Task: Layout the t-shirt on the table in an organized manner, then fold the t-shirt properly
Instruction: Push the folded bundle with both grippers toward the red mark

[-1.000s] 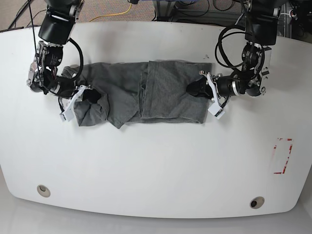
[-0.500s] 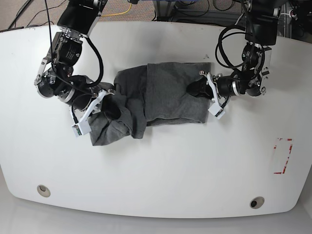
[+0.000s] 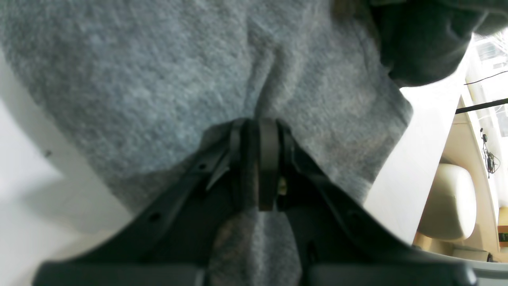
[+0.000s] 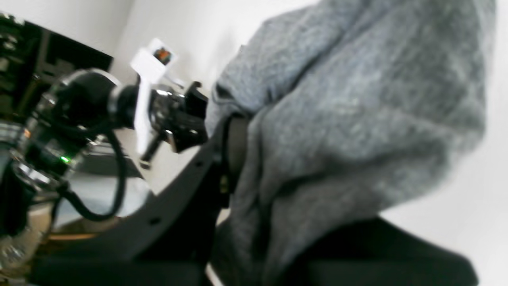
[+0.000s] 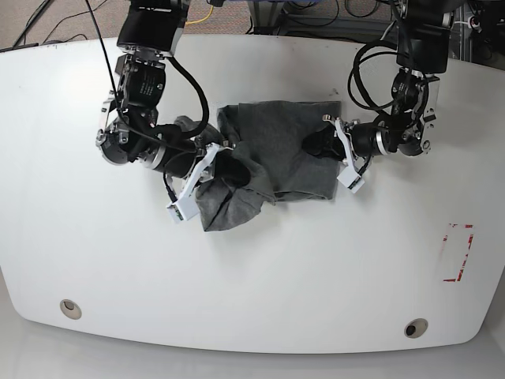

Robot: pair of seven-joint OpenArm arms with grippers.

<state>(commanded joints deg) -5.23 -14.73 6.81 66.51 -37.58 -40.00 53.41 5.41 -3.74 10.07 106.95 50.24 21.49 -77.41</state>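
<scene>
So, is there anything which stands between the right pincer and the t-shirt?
Nothing visible does: the right pincer already has cloth of the t-shirt gathered between its fingers, lifted above the table.

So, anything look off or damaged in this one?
Nothing looks damaged. The t-shirt is bunched and creased at the right gripper, which looks untidy but fits folding in progress.

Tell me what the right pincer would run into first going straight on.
Beyond the cloth it grips, the right pincer would probably meet the flatter part of the t-shirt first, though its height is unclear.
</scene>
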